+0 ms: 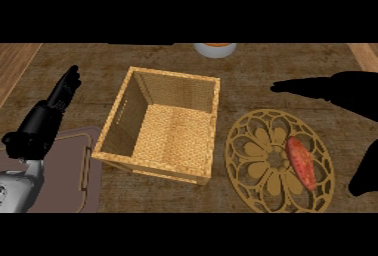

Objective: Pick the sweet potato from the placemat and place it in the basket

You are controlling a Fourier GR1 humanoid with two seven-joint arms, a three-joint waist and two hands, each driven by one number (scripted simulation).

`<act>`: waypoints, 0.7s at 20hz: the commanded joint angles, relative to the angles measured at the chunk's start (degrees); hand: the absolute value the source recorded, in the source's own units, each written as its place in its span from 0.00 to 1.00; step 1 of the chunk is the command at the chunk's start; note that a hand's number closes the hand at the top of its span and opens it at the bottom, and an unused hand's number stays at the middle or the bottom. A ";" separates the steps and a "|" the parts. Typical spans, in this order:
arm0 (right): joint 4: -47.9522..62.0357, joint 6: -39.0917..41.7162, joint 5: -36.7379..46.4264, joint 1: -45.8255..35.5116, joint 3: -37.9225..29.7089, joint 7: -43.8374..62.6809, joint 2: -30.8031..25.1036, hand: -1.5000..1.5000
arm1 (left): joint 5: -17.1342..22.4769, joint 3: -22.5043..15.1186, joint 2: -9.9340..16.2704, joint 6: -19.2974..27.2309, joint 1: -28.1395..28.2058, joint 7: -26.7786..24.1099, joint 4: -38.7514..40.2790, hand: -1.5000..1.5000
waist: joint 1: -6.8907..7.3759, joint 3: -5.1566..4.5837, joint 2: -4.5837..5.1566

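Observation:
A reddish-orange sweet potato (300,162) lies lengthwise on the right half of a round golden openwork placemat (258,165). To its left stands a rectangular woven basket (124,120), with nothing in it. My right hand (347,87) hovers above and to the right of the sweet potato, fingers stretched out to the left, thumb hanging down at the right edge; it holds nothing and does not touch the potato. My left hand (63,90) rests open at the left, fingers pointing up, beside the basket.
A white cup or bowl with orange contents (215,48) sits at the far edge behind the basket. A grey-brown board (74,170) lies at the lower left under my left forearm. Wooden counter strips show at both far sides.

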 commanded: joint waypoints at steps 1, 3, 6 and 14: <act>6.98 12.10 -3.33 -5.17 -0.47 1.78 -0.04 0.00 | -2.11 -1.12 -1.67 1.11 0.87 -0.52 0.02 0.50 | 0.12 0.14 0.05; 7.94 14.78 -1.05 -4.50 -0.49 1.65 1.30 0.00 | -1.62 0.67 -1.96 0.10 -0.66 -3.18 4.90 0.50 | -0.67 0.16 0.07; 10.64 17.61 0.68 -4.49 -1.02 3.72 4.95 0.00 | -1.49 1.33 -1.38 -0.85 -1.14 0.18 1.53 0.50 | -0.54 0.20 -0.09; 13.87 19.69 18.27 1.89 -2.36 -6.72 11.39 0.00 | -2.98 2.53 -2.70 -1.34 4.80 -2.21 -2.12 0.50 | -0.55 0.26 -0.12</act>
